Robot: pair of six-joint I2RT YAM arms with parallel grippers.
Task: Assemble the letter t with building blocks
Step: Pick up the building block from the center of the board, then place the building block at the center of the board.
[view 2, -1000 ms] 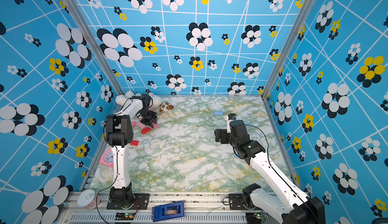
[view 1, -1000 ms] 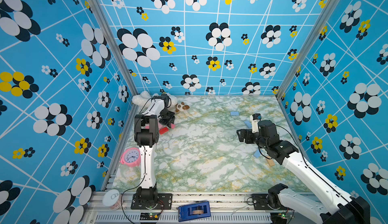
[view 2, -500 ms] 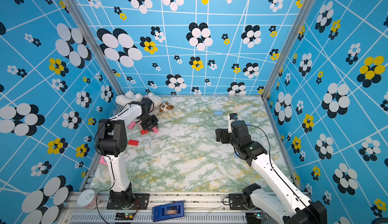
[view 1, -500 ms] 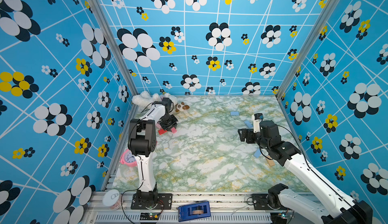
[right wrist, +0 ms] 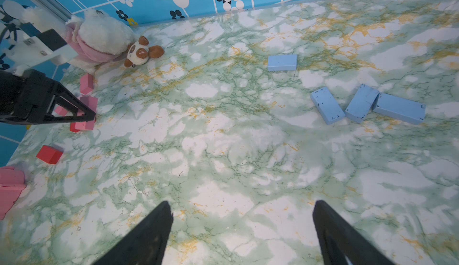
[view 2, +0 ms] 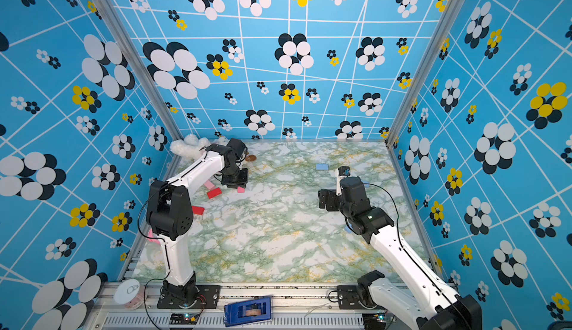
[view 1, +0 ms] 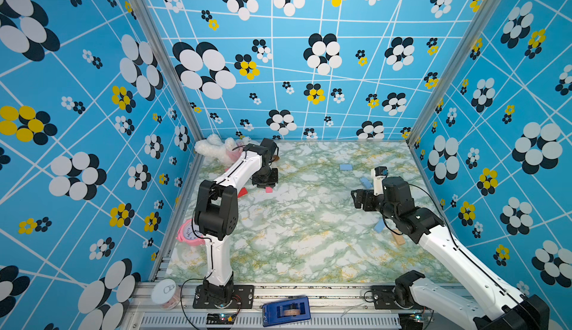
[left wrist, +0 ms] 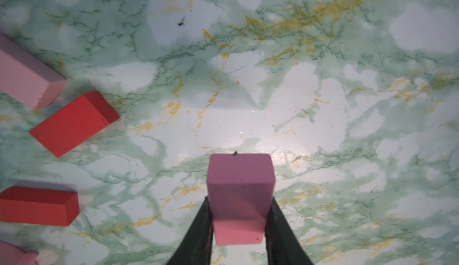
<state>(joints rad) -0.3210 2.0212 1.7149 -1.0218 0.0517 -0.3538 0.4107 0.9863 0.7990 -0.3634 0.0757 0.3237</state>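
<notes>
Now, starting at the far left: the alarm clock point(view 1: 186, 235) sits by the left wall, half hidden behind my left arm point(view 1: 216, 207), and the plush toy point(view 1: 213, 147) lies in the far-left corner. Neither belongs to the job. Just right of them is the loose stock: 2 red blocks point(left wrist: 74, 123) point(left wrist: 37, 206) and 2 loose pink blocks point(left wrist: 24, 75), all lying flat on the desk point(view 1: 294, 238).

What has changed over the last second is the left arm. It has lifted the left end effector point(left wrist: 239, 201) up out of that cluster and a little rightward. Its jaws are closed most of the way on the held pink block point(left wrist: 239, 184), pinched across its narrow sides with its length pointing away from the wrist camera. In a top view that block point(view 1: 269, 189) shows just under the end effector, right of the reds. It is clear of the desk.

I read that as the pick done and the carry begun. No T exists yet, and the middle of the desk looks like the place to start it.

Further right, the right end effector point(right wrist: 243, 203) has barely stirred: jaws spread wide, nothing between them, hanging over the desk. Beyond it lie 4 light blue blocks point(right wrist: 282, 62) point(right wrist: 326, 104) point(right wrist: 361, 104) point(right wrist: 398, 108), 3 of them bunched together. At the near right a tan block point(view 1: 397, 238) lies beside the right arm point(view 1: 439, 245).
</notes>
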